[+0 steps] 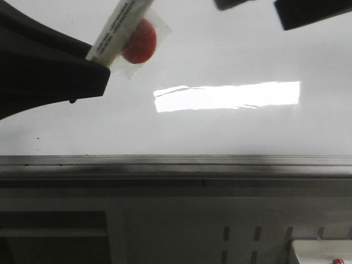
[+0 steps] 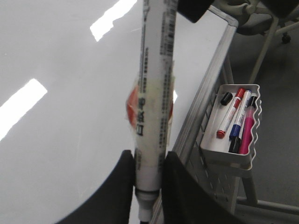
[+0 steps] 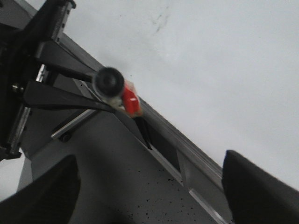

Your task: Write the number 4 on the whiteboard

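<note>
The whiteboard point(image 1: 231, 132) fills the front view, glossy white with a bright glare patch point(image 1: 226, 96) and a grey edge rail point(image 1: 176, 160). The number 4 is not in view on the parts of the board that show. My left gripper point(image 2: 148, 179) is shut on a white marker point(image 2: 152, 93) with black print and a red sticker point(image 1: 139, 41). In the front view the left gripper point(image 1: 102, 66) sits over the board's left side. The marker's narrow end pokes out behind the fingers. My right gripper point(image 3: 149, 196) is open and empty above the rail; its fingertips point(image 1: 308, 14) show at the board's far right.
A white tray point(image 2: 233, 154) with several markers hangs on the grey perforated frame beside the board's rail point(image 2: 208, 88). Faint dark smudges point(image 3: 161, 18) mark the board. In the right wrist view the left arm point(image 3: 32, 70) and the marker's round black end point(image 3: 108, 80) reach over the rail.
</note>
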Controlling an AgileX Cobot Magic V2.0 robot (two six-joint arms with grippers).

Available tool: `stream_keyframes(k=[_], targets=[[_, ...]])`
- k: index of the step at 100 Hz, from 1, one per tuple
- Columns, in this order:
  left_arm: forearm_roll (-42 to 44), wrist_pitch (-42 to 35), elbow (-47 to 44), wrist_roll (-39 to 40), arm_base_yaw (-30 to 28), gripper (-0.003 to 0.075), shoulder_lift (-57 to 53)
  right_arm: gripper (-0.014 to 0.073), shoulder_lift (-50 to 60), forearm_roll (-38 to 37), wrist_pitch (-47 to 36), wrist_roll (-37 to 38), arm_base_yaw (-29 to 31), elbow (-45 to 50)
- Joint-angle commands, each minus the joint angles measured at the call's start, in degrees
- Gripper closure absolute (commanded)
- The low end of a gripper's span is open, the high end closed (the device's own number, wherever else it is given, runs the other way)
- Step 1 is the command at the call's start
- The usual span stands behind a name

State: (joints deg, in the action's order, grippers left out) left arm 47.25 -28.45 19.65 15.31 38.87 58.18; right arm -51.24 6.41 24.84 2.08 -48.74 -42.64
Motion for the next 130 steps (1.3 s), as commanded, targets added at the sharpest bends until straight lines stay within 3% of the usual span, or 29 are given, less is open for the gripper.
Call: stream_keyframes(k=[1,39,46,51,57,64,71,86,93,109,130], targets=[[0.17,-4.20,1.72,0.45,0.41,0.0741,-0.80,0.0088,-2.50,-0.74,-5.39,-1.30,-1.81,-3.81],[2.02,-4.20,1.72,0.45,0.41,0.0741,-0.80,0.0110,-10.41,-0.74,-7.62,-3.64,-4.01,-8.93],[2.02,-4.20,1.72,0.45,0.41,0.0741,-0.80,0.0228,-10.70,-0.74,-7.62,-3.64,-4.01,-8.93],[2.02,-4.20,1.72,0.35,0.41,0.0741,-0.80,0.0398,-10.68,-0.74,-7.62,-3.64,-4.01,-8.93],[2.02,-4.13,1.72,0.35,0.41,0.0740,-0.80,0.0663,-10.68,-0.74,-8.00,-3.64,-4.01,-8.93],[1.91,-4.13,1.72,0.35,0.41,0.0729,-0.83,0.0648,-10.68,-0.86,-8.60,-3.64,-4.01,-8.93],[1.78,-4.13,1.72,0.35,0.41,0.0659,-1.06,0.0648,-10.58,-1.00,-8.75,-3.64,-4.01,-8.93],[-1.01,0.29,1.72,1.07,-0.72,0.0296,-3.12,0.0648,-10.58,-1.79,-8.88,-3.64,-4.01,-8.93],[-6.96,6.76,1.72,1.96,-1.30,0.0209,-5.94,0.0648,-10.58,-2.22,-9.39,-3.64,-4.01,-8.93],[-14.29,16.86,1.72,1.96,-2.41,0.0253,-14.61,0.0648,-11.35,-4.14,-11.26,-3.64,-2.95,-9.08],[-18.06,21.48,1.72,2.10,-2.39,0.0314,-21.88,0.0648,-16.44,-4.26,-13.14,-3.64,1.59,-14.11]])
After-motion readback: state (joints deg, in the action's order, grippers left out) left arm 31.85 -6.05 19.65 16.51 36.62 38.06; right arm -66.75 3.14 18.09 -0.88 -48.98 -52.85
